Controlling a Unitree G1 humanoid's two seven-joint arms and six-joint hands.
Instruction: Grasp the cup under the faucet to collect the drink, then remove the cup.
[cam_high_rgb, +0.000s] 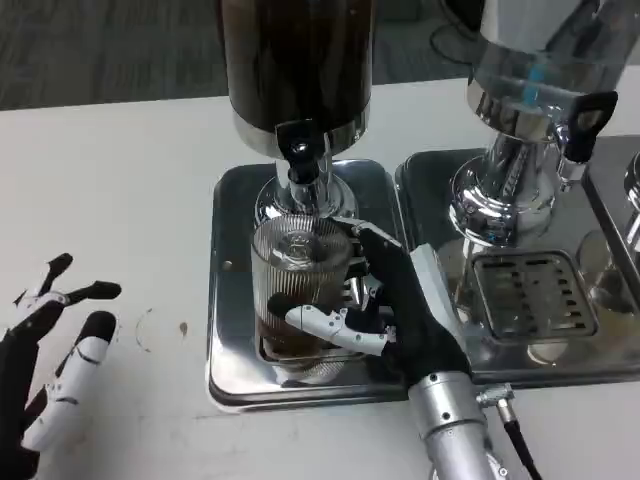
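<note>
My right hand (405, 310) clamped the ribbed clear glass cup (298, 290) under the black faucet (300, 150), at frame centre, catching dark drink; my left hand (50, 360) waited at eight o'clock, fingers apart.

I see an evenly lit scene from overhead, moderately bright, with the white table (120, 200) reading slightly grey. Hard glare sits on the chrome tray (228, 300) at frame centre and on the polished dispenser base (495, 195) at upper right, which mirrors its surroundings. Shadows are soft and short beneath the right hand (405, 305). The dark tank (295, 60) at top centre loses detail. The left hand (50, 360) at the lower left edge looks slightly soft, and overall sharpness is modest.
</note>
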